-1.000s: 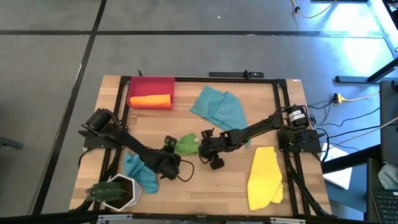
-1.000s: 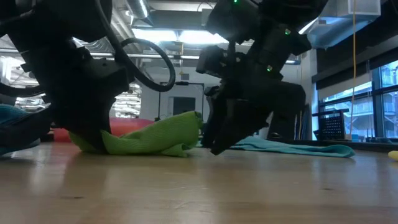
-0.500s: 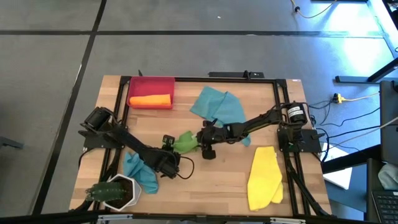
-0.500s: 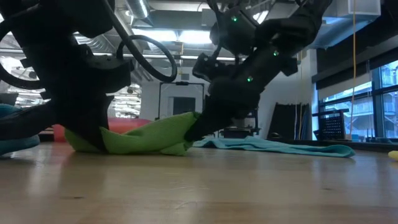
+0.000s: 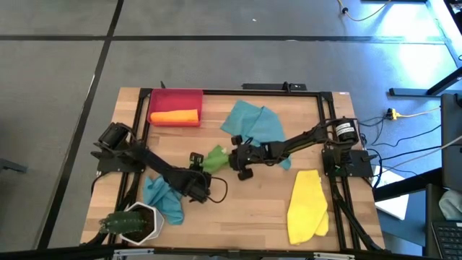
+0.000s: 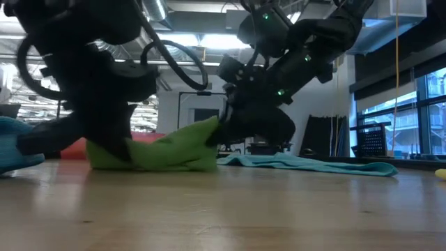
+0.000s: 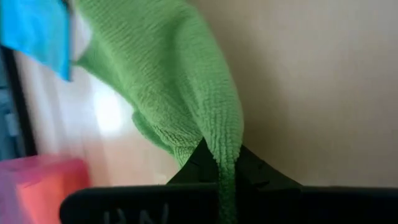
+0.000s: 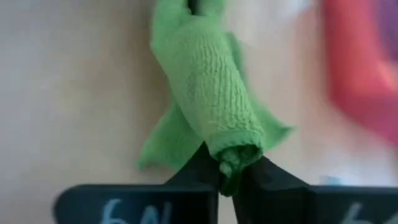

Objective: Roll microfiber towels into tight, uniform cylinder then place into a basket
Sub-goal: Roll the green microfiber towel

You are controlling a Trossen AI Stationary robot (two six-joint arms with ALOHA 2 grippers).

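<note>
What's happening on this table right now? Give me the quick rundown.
Both arms are working the green towel in the middle of the table. The left gripper is shut on one end and the right gripper is shut on the other, where the cloth is bunched into a roll. An orange towel already lies rolled in the red basket. Two blue towels and a yellow towel lie unrolled on the table.
</note>
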